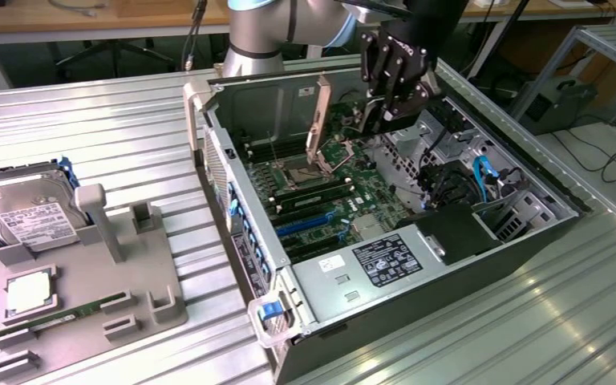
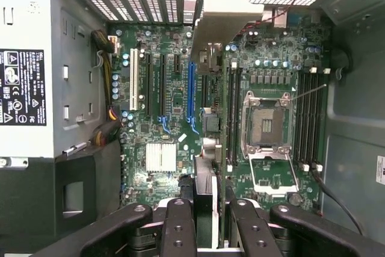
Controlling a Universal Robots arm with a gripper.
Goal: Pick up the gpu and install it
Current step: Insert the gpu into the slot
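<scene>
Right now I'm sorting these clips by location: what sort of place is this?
Probably a robotics lab or workshop set up for computer assembly. An open computer case lies on a ribbed metal table, a grey fixture holds a hard drive, and the gripper holds the gpu above the motherboard.

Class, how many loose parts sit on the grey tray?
3: a silver white-labelled hard drive farthest back, a square silver processor in the middle, a narrow green memory stick in front.
</scene>
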